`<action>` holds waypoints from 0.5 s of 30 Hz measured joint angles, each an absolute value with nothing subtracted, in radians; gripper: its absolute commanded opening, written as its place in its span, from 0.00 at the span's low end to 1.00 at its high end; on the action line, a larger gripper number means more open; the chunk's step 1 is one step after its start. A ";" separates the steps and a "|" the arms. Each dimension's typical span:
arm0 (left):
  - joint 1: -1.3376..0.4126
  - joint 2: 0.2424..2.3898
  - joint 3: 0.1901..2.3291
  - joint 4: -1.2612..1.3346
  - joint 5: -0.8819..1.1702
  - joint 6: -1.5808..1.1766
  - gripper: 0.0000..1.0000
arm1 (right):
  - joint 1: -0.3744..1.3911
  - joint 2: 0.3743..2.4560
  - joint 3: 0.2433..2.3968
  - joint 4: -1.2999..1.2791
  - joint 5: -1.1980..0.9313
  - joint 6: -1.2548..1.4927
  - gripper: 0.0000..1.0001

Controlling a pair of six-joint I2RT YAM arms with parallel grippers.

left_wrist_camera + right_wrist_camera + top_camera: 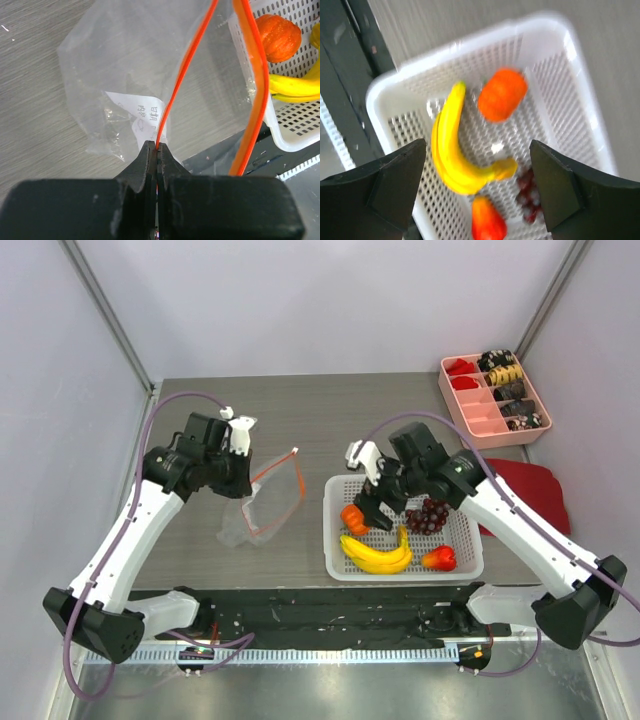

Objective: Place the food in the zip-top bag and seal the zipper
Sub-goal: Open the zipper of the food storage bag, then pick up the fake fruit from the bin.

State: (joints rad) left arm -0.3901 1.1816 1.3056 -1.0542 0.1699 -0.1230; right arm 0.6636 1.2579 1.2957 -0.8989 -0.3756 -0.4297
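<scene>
Top view: zip-top bag (262, 508) at nine o'clock of basket (330, 540); food (378, 555) lies inside basket.
Left wrist: left gripper (156, 147) pinching zipper (182, 90); best to hold the mouth wide.
Right wrist: right gripper (477, 167) spread above basket; centre before closing.

Two robot arms, one left arm (130, 540) and one right arm (520, 530), stand at one grey table (300, 400). One white perforated basket (335, 570) holds four toy foods: one yellow banana bunch (378, 555), one orange pumpkin (354, 517), one purple grape cluster (430, 515) and one red-orange fruit (440, 558). One clear zip-top bag (262, 502) carries one orange-red zipper (301, 480) and one white label (145, 117). One pink compartment tray (487, 436) and one red cloth (530, 490) lie at right.
</scene>
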 measured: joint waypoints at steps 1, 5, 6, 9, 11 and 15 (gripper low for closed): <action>-0.390 1.182 1.305 -1.053 0.173 -0.124 0.00 | 0.656 1.240 1.267 -0.924 -0.366 -0.438 0.89; -0.390 1.182 1.305 -1.049 0.177 -0.124 0.00 | 0.562 1.234 1.134 -0.995 -0.332 -0.435 0.76; -0.390 1.182 1.305 -1.049 0.177 -0.124 0.00 | 0.523 1.249 1.111 -1.008 -0.325 -0.425 0.72; -0.390 1.182 1.304 -1.048 0.180 -0.124 0.00 | 0.419 1.299 1.087 -1.028 -0.302 -0.388 0.57; -0.390 1.182 1.304 -1.048 0.181 -0.124 0.00 | 0.385 1.329 1.087 -1.026 -0.283 -0.366 0.49; -0.390 1.183 1.304 -1.048 0.184 -0.124 0.00 | 0.384 1.366 1.087 -1.022 -0.275 -0.329 0.43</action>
